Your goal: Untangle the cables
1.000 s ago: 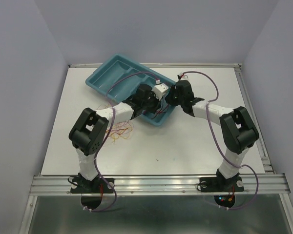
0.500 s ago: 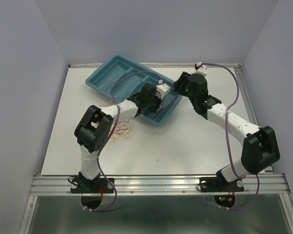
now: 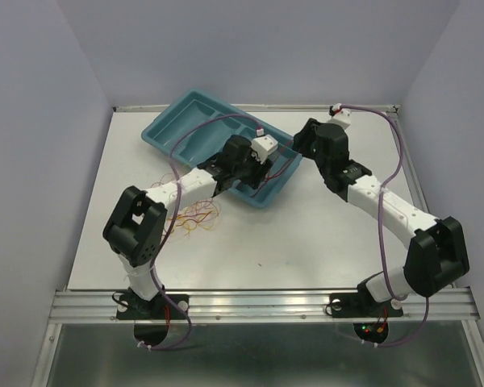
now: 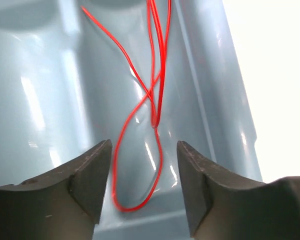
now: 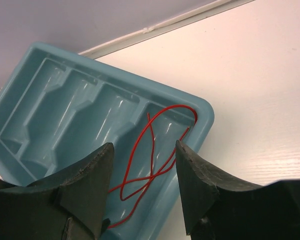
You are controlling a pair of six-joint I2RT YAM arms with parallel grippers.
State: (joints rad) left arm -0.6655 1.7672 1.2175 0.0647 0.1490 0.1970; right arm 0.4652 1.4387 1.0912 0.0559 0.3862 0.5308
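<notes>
White tabletop (image 3: 306,242), flat, carries all items. Teal plastic tray (image 3: 181,121) sits at the far-left of the table, set at an angle to the table edge, with several long channels side by side.

L arm (image 3: 185,184) reaches from its base diag. over the near end of the tray. R arm (image 3: 387,214) bends in from the right, its head just off the tray's right corner.

L gripper (image 4: 144,147): jaws apart, nothing between the pads, held above the tray's end channel. R gripper (image 5: 144,147): jaws apart, nothing gripped, above the tray near its corner, angled down at the same end channel.

Cables, two lots:
- Red cable (image 4: 162,75): thin, lies loose inside the end channel, strands crossing several times and closing in a loop at the channel's end. In the L wrist view that loop shows in the gap between the fingertips, on the tray floor, not touching either pad. In the R wrist view it also shows between the fingers, one arc riding up near the tray's corner rim.
- Tangle (image 3: 198,216): red, yellow and orange strands on the table, just beside the tray's near edge, under the L forearm. Well apart from both grippers. Individual strands too fine to trace.
</notes>
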